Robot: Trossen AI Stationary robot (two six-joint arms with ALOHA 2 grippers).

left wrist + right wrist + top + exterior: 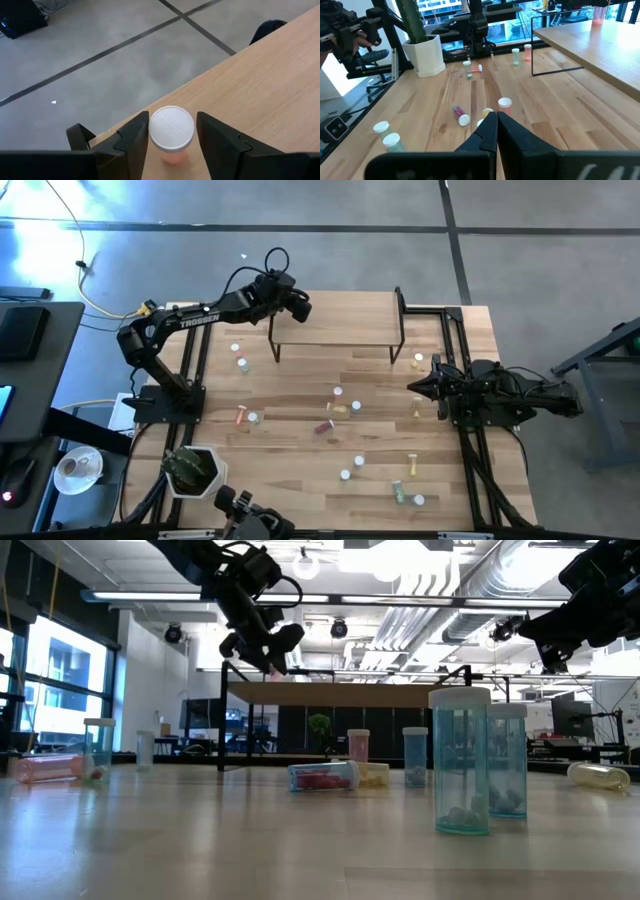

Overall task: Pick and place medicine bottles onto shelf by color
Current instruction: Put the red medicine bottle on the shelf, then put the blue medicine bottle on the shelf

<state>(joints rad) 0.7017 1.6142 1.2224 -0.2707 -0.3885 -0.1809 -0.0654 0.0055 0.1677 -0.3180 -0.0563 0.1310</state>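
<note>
We see left claw (172,142) parted around pink bottle (172,132) standing on shelf (270,90) corner; right claw (496,131) closed, empty

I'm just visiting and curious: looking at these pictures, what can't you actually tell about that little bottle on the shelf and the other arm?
- Left gripper: whether its fingers touch the pink bottle between them; the white cap hides the sides in the left wrist view.
- In the high view the arm covers that bottle on the shelf.
- The low view sees the shelf edge-on, so its top is hidden.
- Right gripper: shut, nothing visibly held; the bottles behind it are partly hidden.
</note>
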